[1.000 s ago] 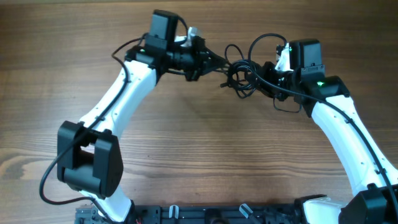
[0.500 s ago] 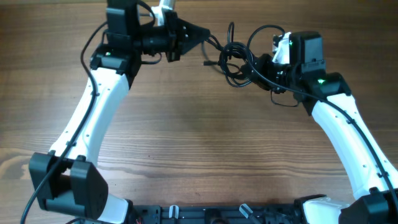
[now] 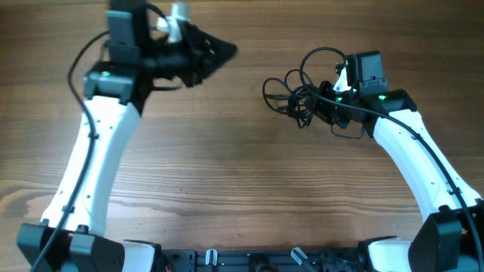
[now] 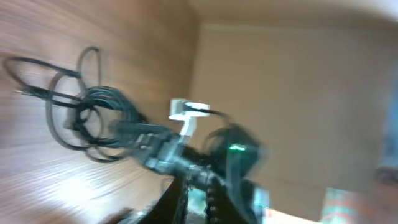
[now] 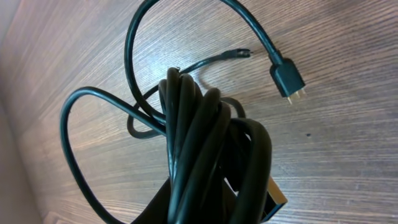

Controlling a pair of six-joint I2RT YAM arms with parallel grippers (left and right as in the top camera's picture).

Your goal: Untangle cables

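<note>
Cables (image 3: 290,97): black knotted bundle, just right of centre on the worktop (image 3: 227,181), thick end pinched in your right tool (image 3: 324,107), loops and a plug (image 5: 287,78) trailing loose. Left tool (image 3: 224,51): well apart, too blurred to tell if spread or pressed together. Hold the right pinch steady; take one outer loop with the left, pulling gently off the knot.

Blk cables (image 5: 205,143), brown wood-grain table (image 3: 227,174), white arms (image 3: 412,162) w/ blk joints.
</note>
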